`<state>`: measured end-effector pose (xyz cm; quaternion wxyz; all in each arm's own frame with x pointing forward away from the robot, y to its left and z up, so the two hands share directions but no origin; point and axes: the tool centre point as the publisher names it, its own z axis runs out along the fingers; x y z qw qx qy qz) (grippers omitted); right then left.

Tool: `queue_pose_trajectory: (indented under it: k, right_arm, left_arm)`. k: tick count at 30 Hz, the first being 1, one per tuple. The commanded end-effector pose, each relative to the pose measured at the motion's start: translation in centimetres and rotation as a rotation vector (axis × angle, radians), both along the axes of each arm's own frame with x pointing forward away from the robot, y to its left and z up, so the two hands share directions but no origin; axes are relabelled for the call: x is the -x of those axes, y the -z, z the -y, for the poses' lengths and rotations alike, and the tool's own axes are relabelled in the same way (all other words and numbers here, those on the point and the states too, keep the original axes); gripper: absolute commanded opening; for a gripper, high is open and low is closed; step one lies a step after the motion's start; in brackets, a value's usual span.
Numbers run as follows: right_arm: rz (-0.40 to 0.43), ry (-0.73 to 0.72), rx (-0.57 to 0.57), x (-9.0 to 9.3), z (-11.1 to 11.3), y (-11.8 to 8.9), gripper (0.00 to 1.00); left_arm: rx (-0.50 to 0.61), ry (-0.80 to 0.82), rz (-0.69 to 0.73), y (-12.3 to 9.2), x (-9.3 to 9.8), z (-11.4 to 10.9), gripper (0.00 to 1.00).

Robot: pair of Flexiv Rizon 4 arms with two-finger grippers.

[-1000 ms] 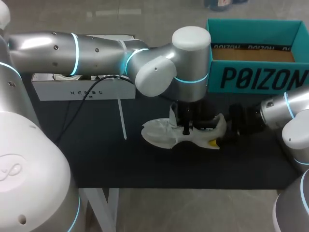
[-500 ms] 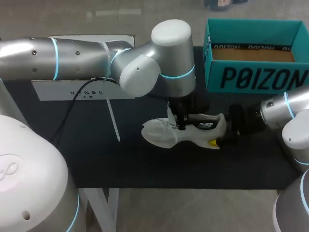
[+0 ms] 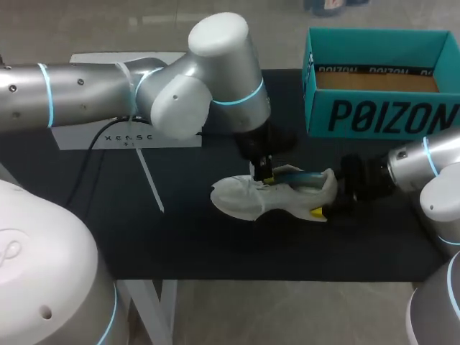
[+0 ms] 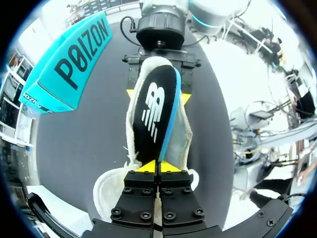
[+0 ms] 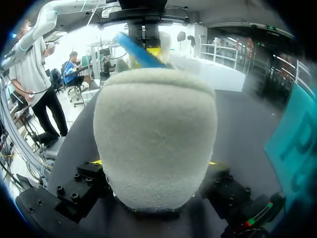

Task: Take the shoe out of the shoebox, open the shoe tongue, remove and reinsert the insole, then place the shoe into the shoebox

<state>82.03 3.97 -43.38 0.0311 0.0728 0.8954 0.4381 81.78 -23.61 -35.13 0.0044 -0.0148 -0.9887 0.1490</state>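
On table, L jaws pinch insole front, partly out of shoe; R jaws clamp shoe heel.

The left arm spanned the frame's upper left, elbow bent near centre, its gripper pointing down with fingertips pinched on the insole. The right gripper, at the right edge, clamped the shoe by its heel.

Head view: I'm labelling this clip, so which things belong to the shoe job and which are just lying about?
Job: white knit sneaker; black blue-edged foam insole, pinched by left gripper; teal cardboard shoebox; right gripper, clamping the sneaker's heel.
Lying about: long white rectangular box.
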Motion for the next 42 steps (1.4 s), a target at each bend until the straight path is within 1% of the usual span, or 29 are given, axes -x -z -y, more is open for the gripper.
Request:
queue_pose_trajectory:
  k: [1,6,9,13,16,17,20,27,30,32,35,36,42]
  right_arm:
    - [-0.001,0.001,0.003,0.0,0.1,0.3,0.0]
    - [-0.001,0.001,0.003,0.0,0.1,0.3,0.0]
    - [-0.001,0.001,0.003,0.0,0.1,0.3,0.0]
    - [-0.001,0.001,0.003,0.0,0.1,0.3,0.0]
    - [-0.001,0.001,0.003,0.0,0.1,0.3,0.0]
    - [-0.001,0.001,0.003,0.0,0.1,0.3,0.0]
    - [-0.001,0.001,0.003,0.0,0.1,0.3,0.0]
    - [-0.001,0.001,0.003,0.0,0.1,0.3,0.0]
    - [-0.001,0.001,0.003,0.0,0.1,0.3,0.0]
    - [-0.001,0.001,0.003,0.0,0.1,0.3,0.0]
    - [-0.001,0.001,0.003,0.0,0.1,0.3,0.0]
    - [-0.001,0.001,0.003,0.0,0.1,0.3,0.0]
    - [-0.001,0.001,0.003,0.0,0.1,0.3,0.0]
  left_arm:
    - [0.087,0.015,-0.011,-0.7,0.1,-0.7,0.0]
    - [0.154,0.057,-0.003,-2.2,0.2,0.8,0.0]
    - [0.177,0.077,-0.005,-2.6,0.2,1.7,0.0]
    - [0.253,0.092,-0.02,-2.9,0.0,2.8,0.0]
    - [0.329,0.103,-0.02,-4.1,0.1,3.5,0.0]
    - [0.366,0.109,-0.021,-4.8,0.2,3.7,0.0]
    - [0.429,0.141,-0.012,-6.6,0.3,4.4,0.0]
    - [0.511,0.237,0.051,-11.1,0.3,6.3,0.0]
    - [0.555,0.288,0.079,-13.7,0.5,7.0,0.0]
    - [0.615,0.337,0.073,-15.8,0.8,7.1,0.0]
    - [0.684,0.449,0.069,-19.2,1.8,7.0,0.0]
    - [0.687,0.496,0.075,-20.2,2.1,6.8,0.0]
    - [0.687,0.496,0.075,-20.2,2.1,6.8,0.0]
